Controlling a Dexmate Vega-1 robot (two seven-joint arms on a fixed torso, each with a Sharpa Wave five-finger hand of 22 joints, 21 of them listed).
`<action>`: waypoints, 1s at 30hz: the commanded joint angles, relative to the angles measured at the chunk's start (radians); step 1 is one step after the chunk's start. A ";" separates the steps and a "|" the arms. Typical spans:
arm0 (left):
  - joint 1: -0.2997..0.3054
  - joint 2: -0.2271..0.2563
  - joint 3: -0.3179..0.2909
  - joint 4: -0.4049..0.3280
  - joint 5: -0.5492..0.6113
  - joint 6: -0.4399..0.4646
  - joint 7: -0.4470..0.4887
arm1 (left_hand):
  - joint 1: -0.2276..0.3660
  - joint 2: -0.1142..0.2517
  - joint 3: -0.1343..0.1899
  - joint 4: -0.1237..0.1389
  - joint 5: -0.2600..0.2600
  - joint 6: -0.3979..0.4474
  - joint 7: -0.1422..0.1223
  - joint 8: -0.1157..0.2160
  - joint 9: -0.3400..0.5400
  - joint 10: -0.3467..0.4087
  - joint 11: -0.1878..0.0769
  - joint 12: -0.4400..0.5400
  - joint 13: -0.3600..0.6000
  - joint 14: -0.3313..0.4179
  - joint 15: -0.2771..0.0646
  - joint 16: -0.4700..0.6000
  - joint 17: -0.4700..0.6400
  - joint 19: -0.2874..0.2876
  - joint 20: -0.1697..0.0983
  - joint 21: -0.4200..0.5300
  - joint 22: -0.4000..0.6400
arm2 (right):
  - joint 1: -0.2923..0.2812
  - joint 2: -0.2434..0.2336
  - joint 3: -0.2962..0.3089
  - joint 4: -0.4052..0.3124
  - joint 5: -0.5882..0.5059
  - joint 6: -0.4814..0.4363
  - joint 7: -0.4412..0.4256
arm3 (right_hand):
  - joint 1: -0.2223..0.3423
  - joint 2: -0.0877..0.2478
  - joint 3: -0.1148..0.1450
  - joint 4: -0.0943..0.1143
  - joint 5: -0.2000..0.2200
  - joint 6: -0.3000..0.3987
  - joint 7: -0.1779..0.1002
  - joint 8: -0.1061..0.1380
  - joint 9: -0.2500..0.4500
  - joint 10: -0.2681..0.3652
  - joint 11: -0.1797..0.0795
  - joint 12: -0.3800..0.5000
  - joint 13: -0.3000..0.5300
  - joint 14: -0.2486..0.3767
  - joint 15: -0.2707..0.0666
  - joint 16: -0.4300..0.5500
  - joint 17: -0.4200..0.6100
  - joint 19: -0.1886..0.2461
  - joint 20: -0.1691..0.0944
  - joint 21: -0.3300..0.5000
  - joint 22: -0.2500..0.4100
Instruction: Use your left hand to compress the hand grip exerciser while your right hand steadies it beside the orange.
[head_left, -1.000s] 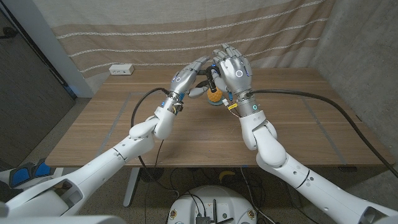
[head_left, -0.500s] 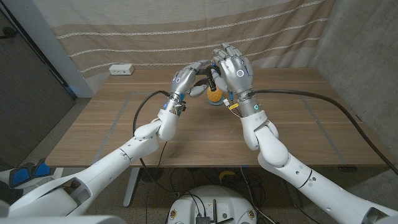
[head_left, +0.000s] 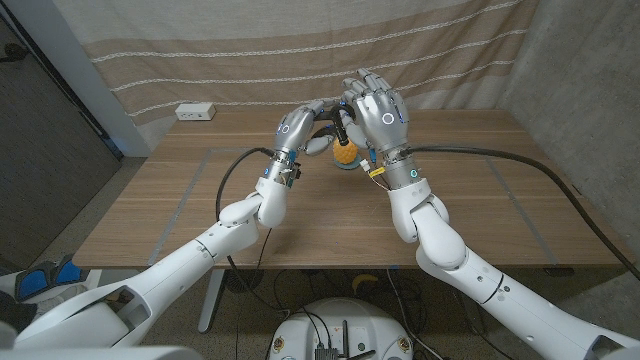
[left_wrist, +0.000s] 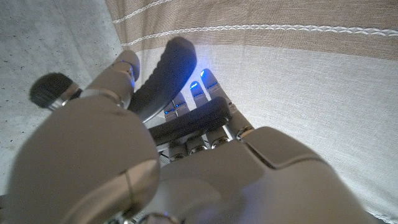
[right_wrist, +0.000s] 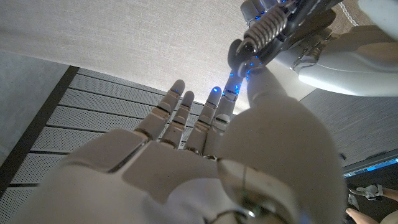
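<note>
Left hand (head_left: 297, 128) moved in, squeezing the gripper (head_left: 338, 125); right hand (head_left: 377, 112), fingers spread, steadies it at twelve o'clock above the orange (head_left: 344, 154).

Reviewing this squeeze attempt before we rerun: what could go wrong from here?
1. The left hand wraps the hand grip exerciser near one handle's tip, so it may slip out under spring load.
2. The right hand pinches the spring end between thumb and index finger; weak bracing could let the exerciser twist.
3. The orange sits directly below; a dropped exerciser could knock it rolling.
</note>
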 joint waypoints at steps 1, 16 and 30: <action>-0.006 -0.001 0.008 0.006 0.005 -0.005 0.019 | 0.171 0.222 0.229 0.202 0.006 0.037 0.026 -0.005 0.005 0.046 0.009 0.010 0.006 0.090 -0.171 0.025 0.009 0.030 -0.059 0.052 0.022 | -0.004 0.000 0.002 0.006 -0.007 -0.009 -0.007 | -0.012 0.014 0.004 0.020 -0.001 0.001 -0.019 0.004 0.064 -0.004 -0.001 -0.007 0.005 0.008 -0.173 0.014 0.010 0.005 0.010 -0.002 0.003; -0.012 0.001 0.004 0.004 -0.035 -0.032 -0.032 | 0.208 0.215 0.213 0.158 -0.010 0.128 0.052 0.013 0.054 0.203 -0.006 0.073 0.079 0.324 -0.169 0.100 0.033 0.092 -0.093 0.282 0.130 | -0.015 -0.007 0.012 0.003 0.008 -0.019 0.001 | -0.073 0.033 -0.013 0.037 -0.012 -0.135 -0.070 -0.047 0.053 -0.114 0.005 -0.046 0.022 -0.020 -0.161 0.006 0.027 -0.005 0.033 -0.004 0.005; -0.015 -0.005 -0.005 0.007 -0.070 -0.041 -0.079 | 0.217 0.211 0.194 0.129 -0.011 0.158 0.050 0.065 0.117 0.284 -0.006 0.134 0.183 0.426 -0.165 0.165 0.095 0.101 -0.099 0.415 0.181 | -0.025 -0.042 0.037 -0.041 0.028 -0.018 0.098 | -0.286 -0.014 -0.074 0.063 -0.059 -0.514 -0.031 -0.267 -0.025 -0.305 0.068 -0.071 0.027 -0.077 -0.103 -0.039 0.030 -0.044 0.085 -0.022 0.005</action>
